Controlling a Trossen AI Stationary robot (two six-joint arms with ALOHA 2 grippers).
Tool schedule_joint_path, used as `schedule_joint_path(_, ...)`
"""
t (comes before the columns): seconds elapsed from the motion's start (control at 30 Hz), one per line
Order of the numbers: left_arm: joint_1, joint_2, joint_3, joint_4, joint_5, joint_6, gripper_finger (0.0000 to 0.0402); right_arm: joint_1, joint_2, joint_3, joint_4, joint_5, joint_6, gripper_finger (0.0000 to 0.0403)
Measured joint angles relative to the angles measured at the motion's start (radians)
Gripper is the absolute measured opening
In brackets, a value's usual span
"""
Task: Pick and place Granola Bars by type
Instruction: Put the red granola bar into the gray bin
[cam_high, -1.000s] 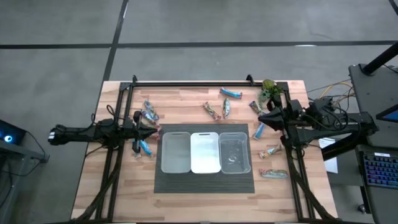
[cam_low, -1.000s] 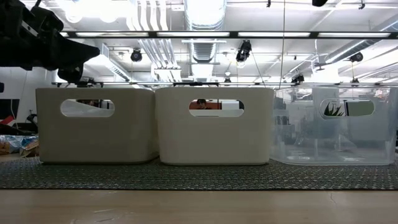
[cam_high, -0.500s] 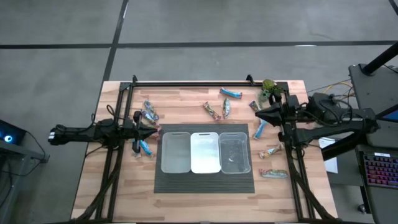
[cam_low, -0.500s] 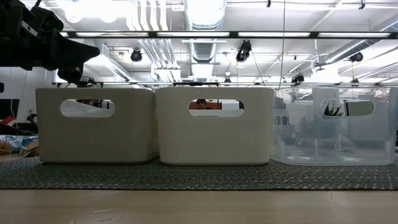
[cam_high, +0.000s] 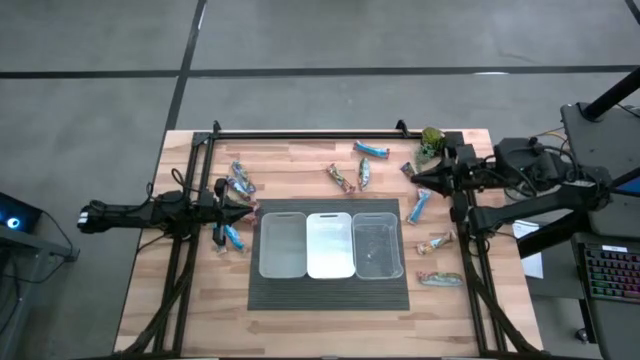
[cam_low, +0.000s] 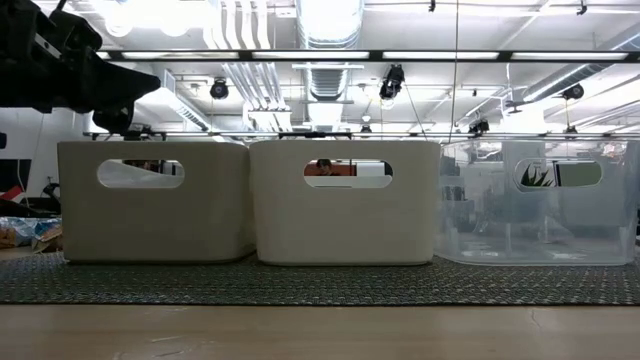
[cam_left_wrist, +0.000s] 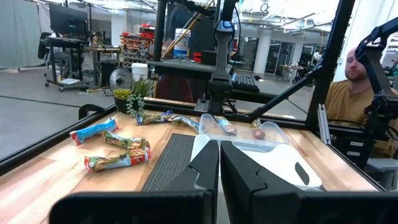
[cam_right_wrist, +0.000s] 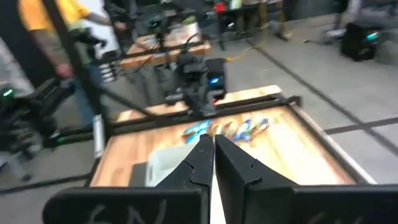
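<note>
Granola bars lie scattered on the wooden table: a cluster at the left (cam_high: 240, 182), one by the left gripper (cam_high: 232, 236), several at the far middle (cam_high: 366, 173), and several at the right (cam_high: 419, 207). None of them is held. My left gripper (cam_high: 250, 212) hovers shut and level at the table's left, beside the left bin. My right gripper (cam_high: 415, 178) is shut and raised above the bars at the right. The wrist views show both pairs of fingers closed with nothing between them: left (cam_left_wrist: 219, 163), right (cam_right_wrist: 213, 155).
Three bins (cam_high: 282, 244), (cam_high: 330, 244), (cam_high: 377, 244) stand side by side on a dark mat (cam_high: 330, 292) at the table's middle. A green plant-like object (cam_high: 432, 143) sits at the far right corner. A black frame rail (cam_high: 310, 132) runs along the far edge. A person (cam_left_wrist: 354, 81) sits beyond the table.
My right gripper has risen and drifted a little toward the far edge. It has swung a little sideways and stayed shut. The bars and bins have not moved.
</note>
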Motion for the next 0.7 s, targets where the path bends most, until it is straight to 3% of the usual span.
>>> schedule_joint_path(0.17,0.000,0.000,0.000,0.000,0.000,0.000,0.0000,-0.016,0.058,0.065,-0.091,0.104,0.007,0.0008)
schedule_joint_path(0.7,0.000,0.000,0.000,0.000,0.000,0.000,0.0000,-0.178,0.238,0.134,-0.127,0.052,0.070,0.0008)
